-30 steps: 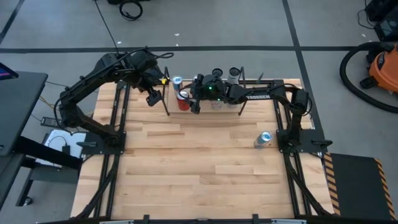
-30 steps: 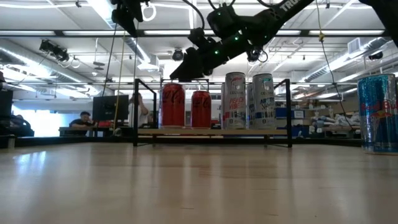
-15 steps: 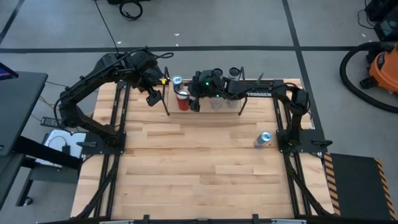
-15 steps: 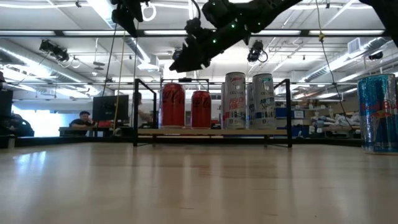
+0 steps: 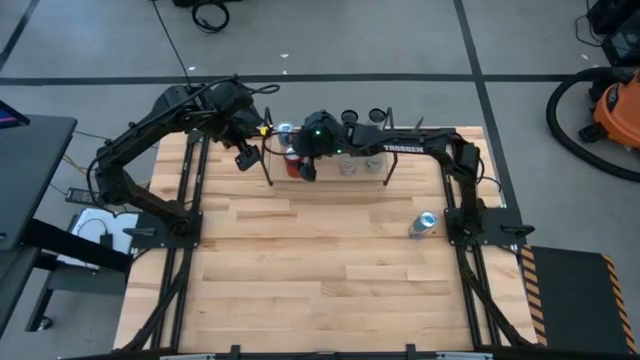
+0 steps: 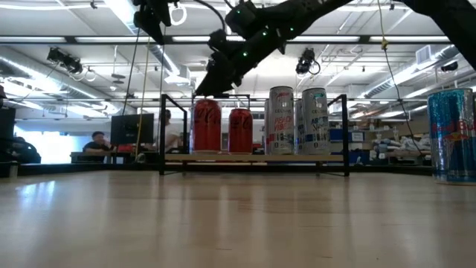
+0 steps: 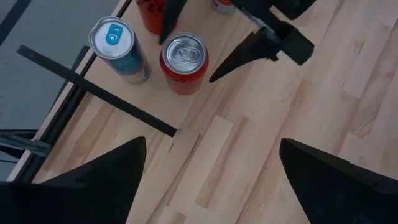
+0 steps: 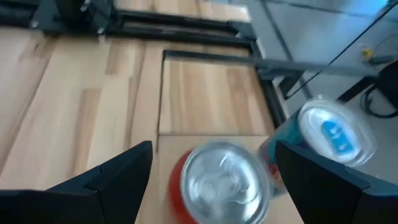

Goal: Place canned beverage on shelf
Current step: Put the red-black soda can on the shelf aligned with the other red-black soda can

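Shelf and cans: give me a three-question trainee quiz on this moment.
1. True or false: the right claw is shut on a red can.
2. Which holds a can?
A. left claw
B. right claw
C. neither
3. Fill in: the blue can stands on the ____, off the shelf.

Key: 1 false, it hangs open above the red cans; 2 C; 3 table.
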Controlling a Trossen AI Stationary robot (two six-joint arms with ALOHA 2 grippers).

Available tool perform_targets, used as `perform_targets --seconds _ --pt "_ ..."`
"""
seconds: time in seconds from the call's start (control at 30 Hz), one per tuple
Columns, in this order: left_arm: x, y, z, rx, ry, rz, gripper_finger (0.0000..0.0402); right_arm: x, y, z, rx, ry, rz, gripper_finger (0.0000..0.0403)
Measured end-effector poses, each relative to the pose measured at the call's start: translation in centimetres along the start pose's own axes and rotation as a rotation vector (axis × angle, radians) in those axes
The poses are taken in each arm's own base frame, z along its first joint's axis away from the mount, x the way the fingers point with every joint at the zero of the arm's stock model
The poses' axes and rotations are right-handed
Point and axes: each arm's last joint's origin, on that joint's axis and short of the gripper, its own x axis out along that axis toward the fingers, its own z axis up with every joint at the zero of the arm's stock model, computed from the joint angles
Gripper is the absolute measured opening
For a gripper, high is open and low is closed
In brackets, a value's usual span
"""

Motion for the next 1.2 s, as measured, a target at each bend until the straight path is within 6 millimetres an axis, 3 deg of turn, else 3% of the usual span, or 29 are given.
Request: perform_targets --seconds 0.27,0.9,1.2 --pt "0.0 0.0 0.0 0.01 0.0 0.0 0.0371 -0.2 -0.1 0.2 0.011 0.022 0.002 0.0348" --pt "0.0 0.0 0.0 0.011 0.0 0.0 0.0371 0.9 -0.5 -1.3 0.057 0.095 0.013 0.0347" --pt "0.0 0.0 0.0 0.03 0.0 0.0 0.0371 0.9 -0.7 -1.3 0.072 0.106 0.002 0.0279"
